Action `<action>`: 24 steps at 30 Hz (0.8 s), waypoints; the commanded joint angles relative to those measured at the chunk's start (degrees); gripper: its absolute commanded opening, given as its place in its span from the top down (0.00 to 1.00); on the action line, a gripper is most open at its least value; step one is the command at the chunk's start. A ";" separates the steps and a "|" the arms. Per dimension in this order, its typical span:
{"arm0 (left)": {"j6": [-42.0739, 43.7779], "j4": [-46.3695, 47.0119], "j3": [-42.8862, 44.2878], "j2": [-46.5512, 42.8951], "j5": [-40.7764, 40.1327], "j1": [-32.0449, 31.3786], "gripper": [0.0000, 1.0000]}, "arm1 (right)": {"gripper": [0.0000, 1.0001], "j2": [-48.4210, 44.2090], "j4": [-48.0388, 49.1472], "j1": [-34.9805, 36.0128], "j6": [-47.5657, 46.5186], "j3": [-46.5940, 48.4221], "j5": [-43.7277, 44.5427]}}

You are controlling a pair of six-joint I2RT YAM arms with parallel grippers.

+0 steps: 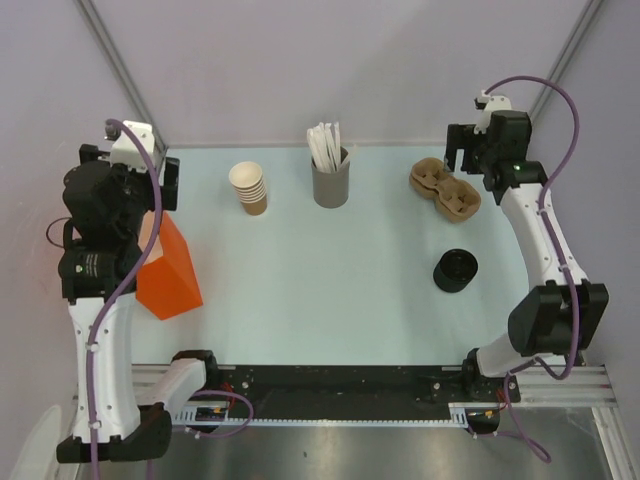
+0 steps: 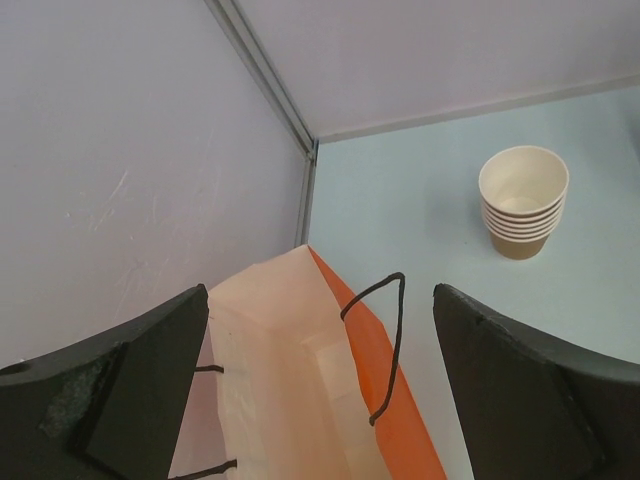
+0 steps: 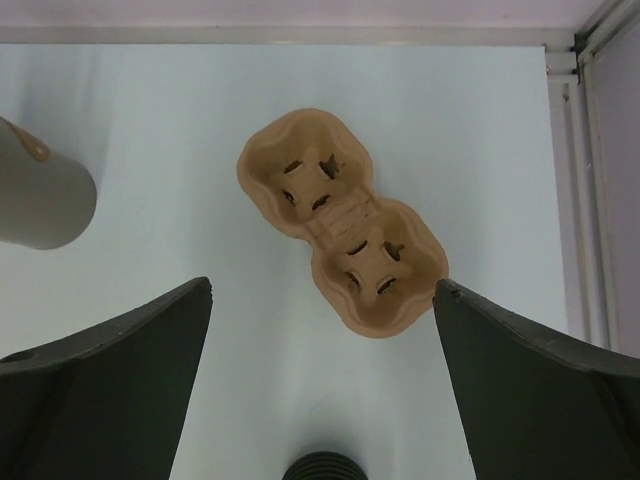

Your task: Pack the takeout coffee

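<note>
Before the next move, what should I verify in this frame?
1. The left claw is open and empty: ok.
2. The right claw is open and empty, above the cup carrier: ok.
3. The orange bag stands with its mouth open under the left claw: ok.
4. The cup carrier's sockets are empty: ok.
5. The takeout coffee is located: not ok, only a stack of cups shows.

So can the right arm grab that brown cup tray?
Probably yes. The right gripper hangs open high above the cup tray, with nothing between them. The grey cup and the black round object sit off to the sides.
</note>
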 commanded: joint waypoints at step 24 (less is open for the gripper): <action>-2.90 3.26 -7.18 -3.98 0.89 -0.16 0.00 | 0.27 24.89 -3.19 3.32 28.38 9.61 17.58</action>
